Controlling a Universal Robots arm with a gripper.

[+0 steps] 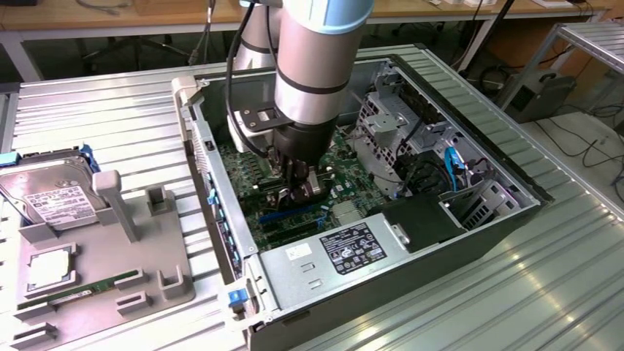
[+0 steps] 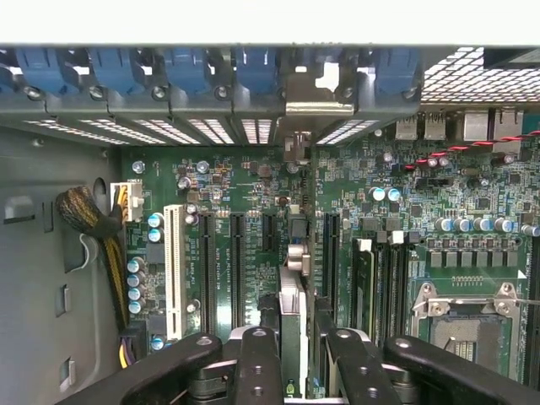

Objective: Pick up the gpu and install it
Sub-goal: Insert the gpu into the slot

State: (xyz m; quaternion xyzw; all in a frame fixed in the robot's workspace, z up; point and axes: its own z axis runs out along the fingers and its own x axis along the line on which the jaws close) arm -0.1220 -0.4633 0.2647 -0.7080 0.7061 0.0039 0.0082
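Observation:
My gripper (image 1: pixel 295 191) reaches down inside the open computer case (image 1: pixel 507 183), low over the green motherboard (image 1: pixel 341 164). In the wrist view its black fingers (image 2: pixel 257 363) are shut on the gpu (image 2: pixel 293 321). I see the card edge-on, standing upright over the motherboard (image 2: pixel 253 181) and lined up with the black expansion slots (image 2: pixel 236 261). Its silver bracket (image 2: pixel 319 91) sits at the case's rear wall, among the blue slot clips (image 2: pixel 186 72). Whether the card's edge is seated in a slot is hidden.
A grey parts holder (image 1: pixel 117 278) lies at the exterior view's left, with a hard drive (image 1: pixel 49 194) and a green RAM stick (image 1: pixel 78 292) on it. In the case are the power supply (image 1: pixel 341 248), drive cage (image 1: pixel 390 128), CPU socket (image 2: pixel 460 325) and yellow-black cables (image 2: pixel 97 224).

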